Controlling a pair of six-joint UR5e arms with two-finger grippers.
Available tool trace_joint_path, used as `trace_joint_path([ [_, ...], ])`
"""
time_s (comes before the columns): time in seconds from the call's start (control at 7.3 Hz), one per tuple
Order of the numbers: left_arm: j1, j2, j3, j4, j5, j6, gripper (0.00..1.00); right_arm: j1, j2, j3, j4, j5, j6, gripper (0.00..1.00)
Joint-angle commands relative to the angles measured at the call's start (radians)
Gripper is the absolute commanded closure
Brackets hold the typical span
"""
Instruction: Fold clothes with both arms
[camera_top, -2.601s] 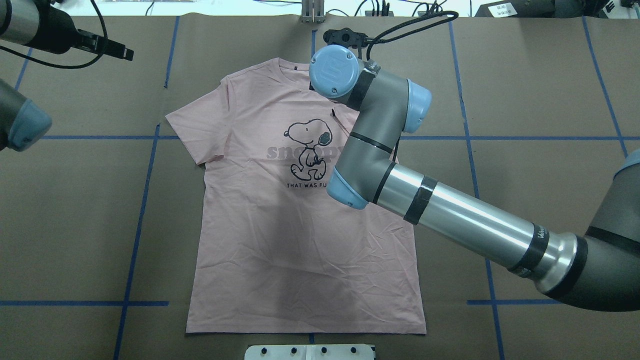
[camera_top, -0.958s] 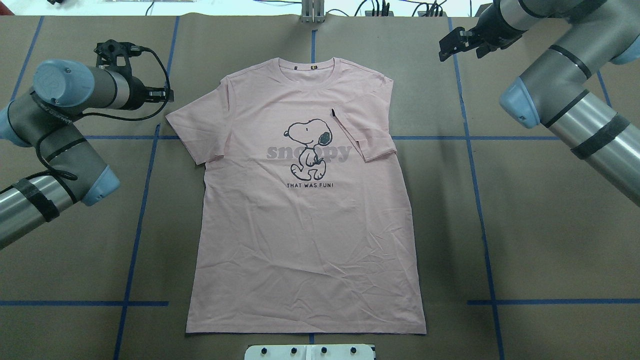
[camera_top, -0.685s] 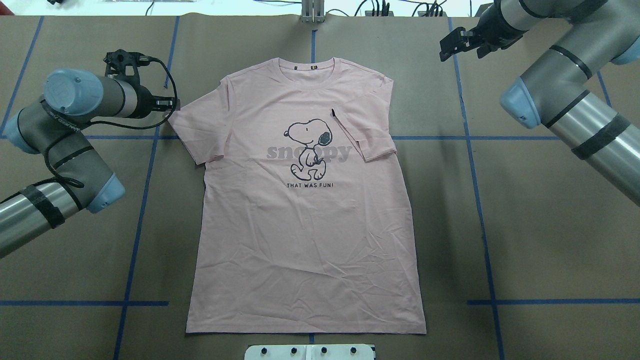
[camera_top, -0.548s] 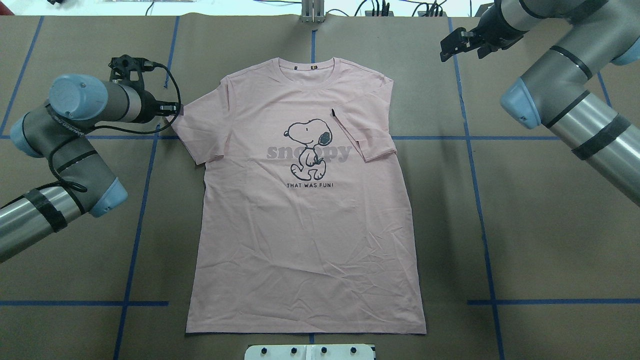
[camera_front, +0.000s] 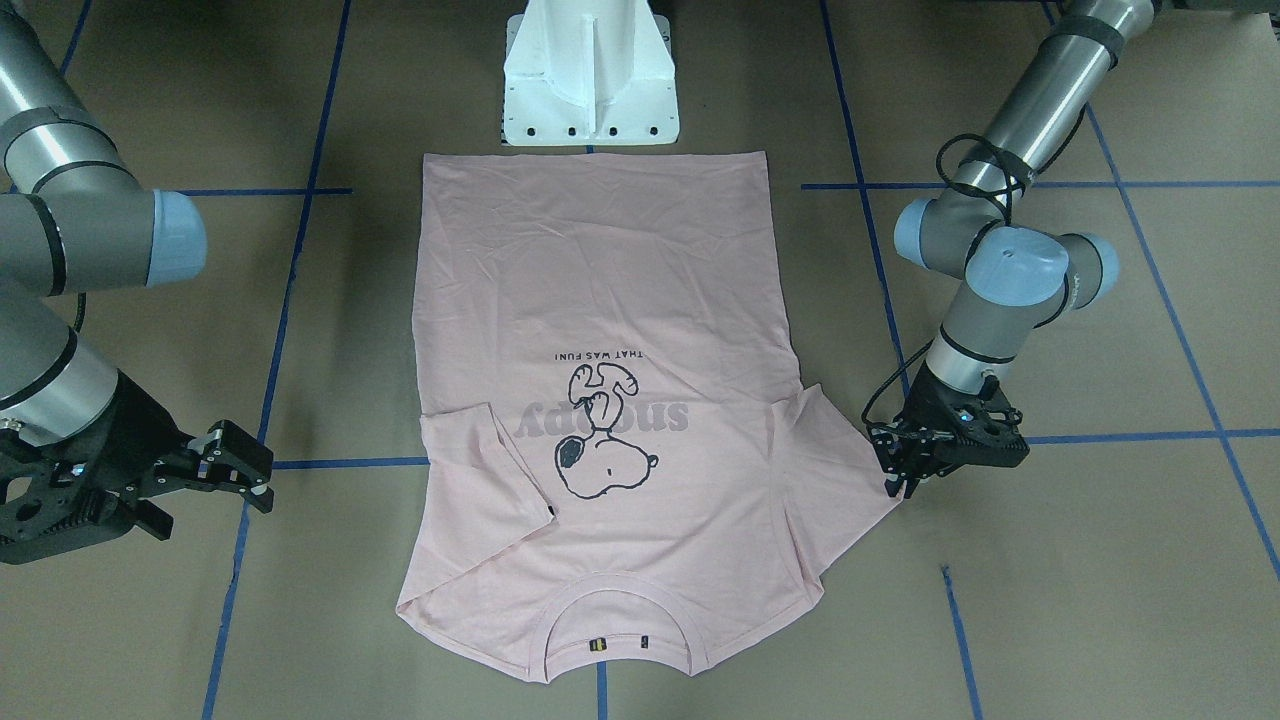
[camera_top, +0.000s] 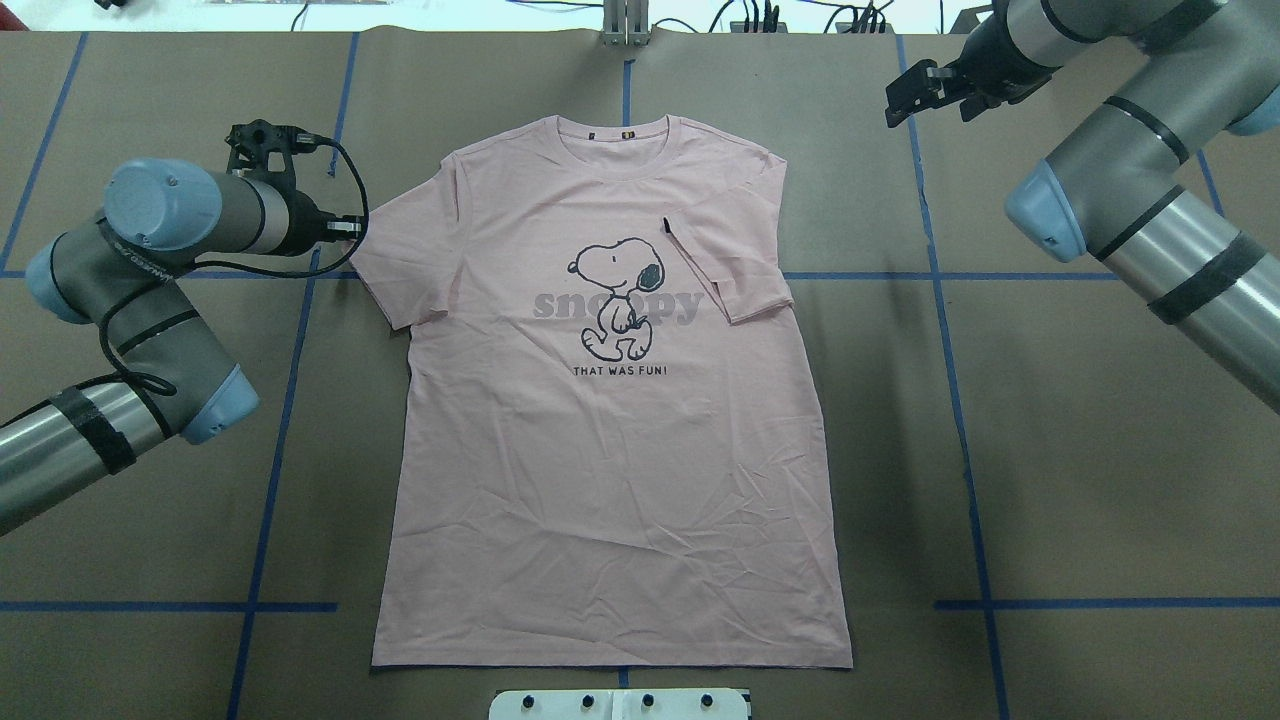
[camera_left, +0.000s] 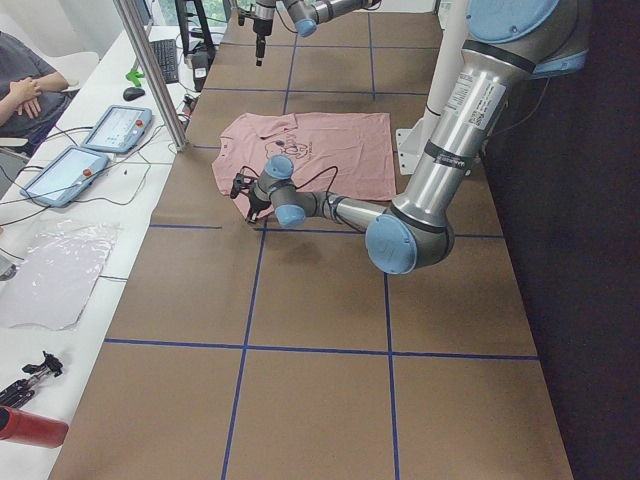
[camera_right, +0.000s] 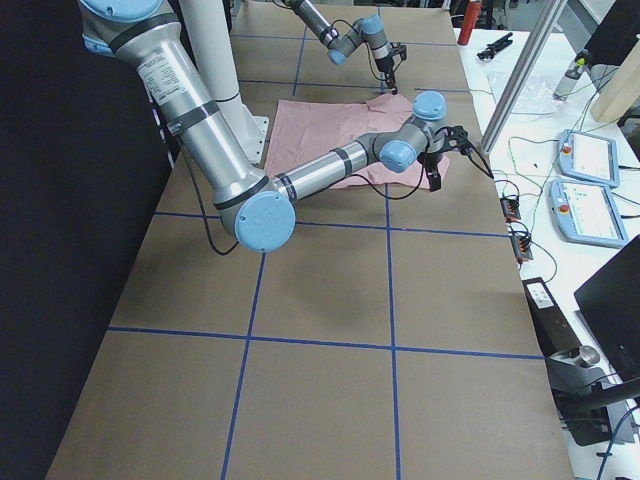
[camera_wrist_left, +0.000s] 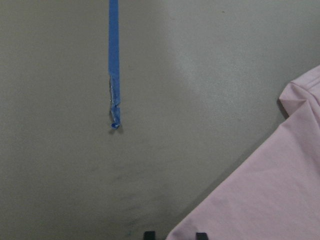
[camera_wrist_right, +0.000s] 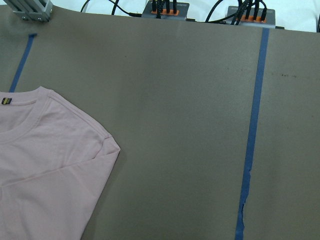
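The T-shirt (camera_top: 610, 470) is of thin, soft, pale pink cloth, lightly creased, and it lies flat with the print up on the brown paper table (camera_top: 1080, 450). Its long axis runs outward from the robot, with the ribbed round collar (camera_front: 615, 582) at the far end. The left gripper (camera_front: 893, 481) is closing its fingers, and the sleeve (camera_top: 390, 260) edge lies between them. The right gripper (camera_front: 254, 474) is spread, and the shirt is well apart from its fingers.
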Motion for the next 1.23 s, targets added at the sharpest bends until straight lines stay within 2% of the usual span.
trace_joint_path([
  [0.0,0.000,0.008,-0.057,0.018,-0.001,0.005,1.00,0.000,-0.002,0.000,0.000,-0.001,0.001,0.00],
  [0.14,0.001,-0.010,-0.098,0.113,-0.003,0.005,1.00,0.000,-0.003,0.000,0.000,-0.002,0.003,0.00],
  [0.27,0.006,-0.039,-0.173,0.260,-0.003,0.000,1.00,0.000,-0.003,0.002,0.002,-0.004,0.003,0.00],
  [0.41,0.007,-0.106,-0.212,0.424,-0.003,-0.010,1.00,-0.001,-0.005,0.000,0.002,-0.007,0.004,0.00],
  [0.55,0.029,-0.198,-0.209,0.576,-0.001,-0.012,1.00,-0.001,-0.005,0.000,0.002,-0.007,0.003,0.00],
  [0.82,0.073,-0.324,-0.153,0.677,0.002,-0.084,1.00,-0.001,-0.005,0.000,0.002,-0.007,0.006,0.00],
  [1.1,0.101,-0.421,-0.041,0.682,0.009,-0.119,1.00,-0.006,-0.005,-0.001,0.002,-0.016,0.006,0.00],
])
